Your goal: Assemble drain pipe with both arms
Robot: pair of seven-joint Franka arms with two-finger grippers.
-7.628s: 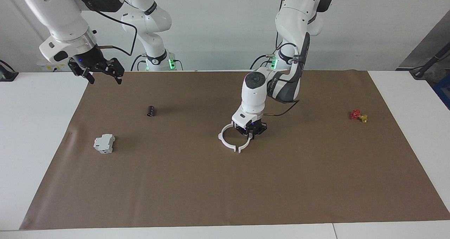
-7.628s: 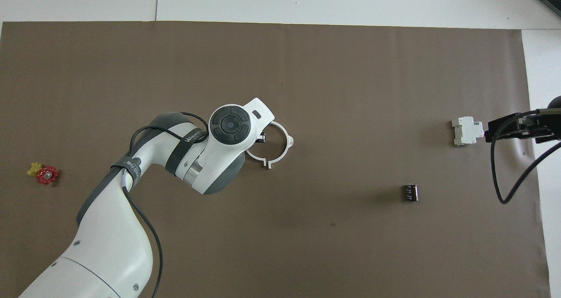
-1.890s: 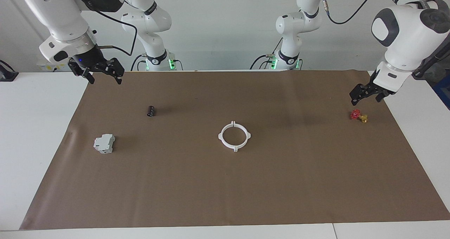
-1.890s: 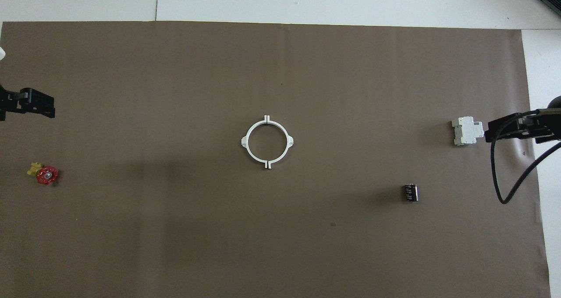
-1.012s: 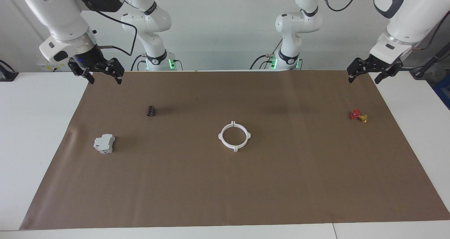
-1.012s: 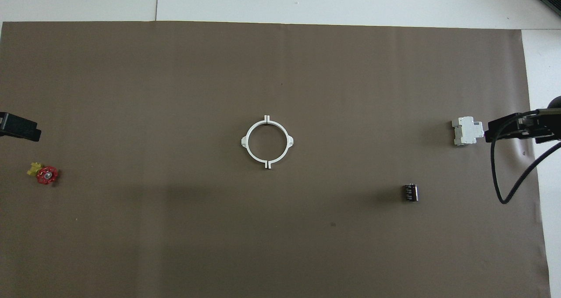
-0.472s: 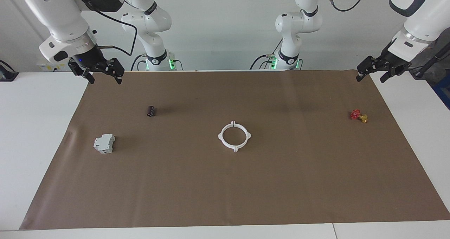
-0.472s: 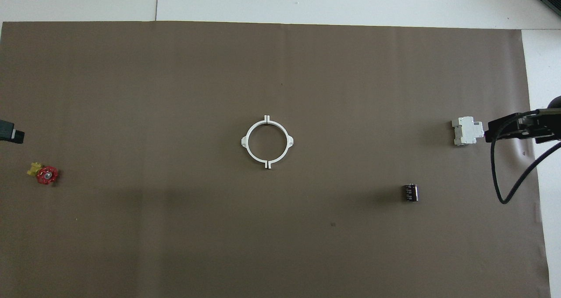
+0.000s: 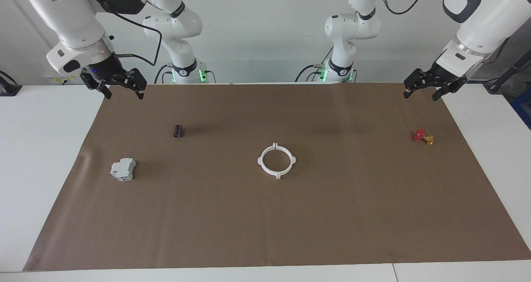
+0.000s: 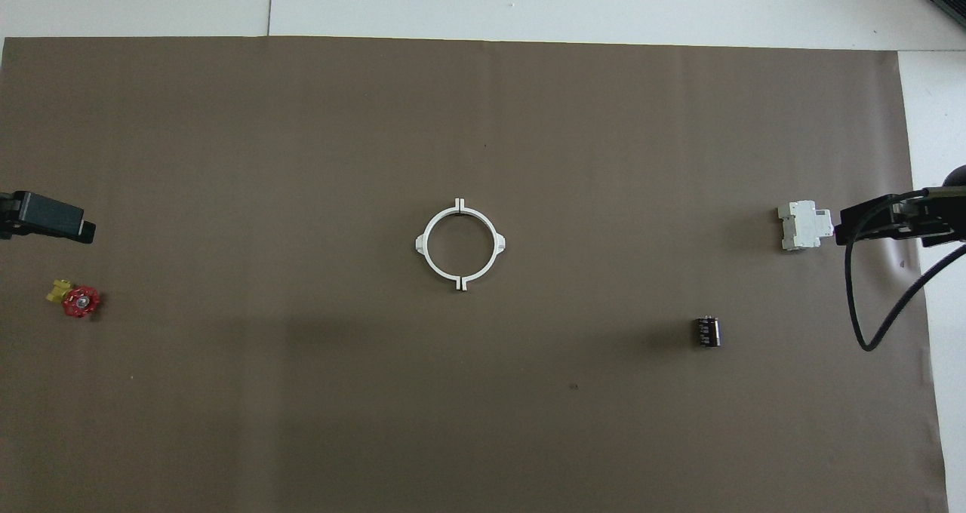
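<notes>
Facing view: the white drain pipe (image 9: 276, 161) ring lies flat mid-mat. The right gripper (image 9: 123, 90) hangs at ten o'clock from it, fingers spread, holding nothing. The left gripper (image 9: 421, 93) hangs at two o'clock, fingers spread.

Overhead view: the ring sits at the middle, with the grey block (image 10: 804, 225) at three o'clock.

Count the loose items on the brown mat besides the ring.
3: grey block and black cylinder toward the right arm's end, cylinder nearer the robots; red-yellow valve toward the left arm's end. None seem hidden.
</notes>
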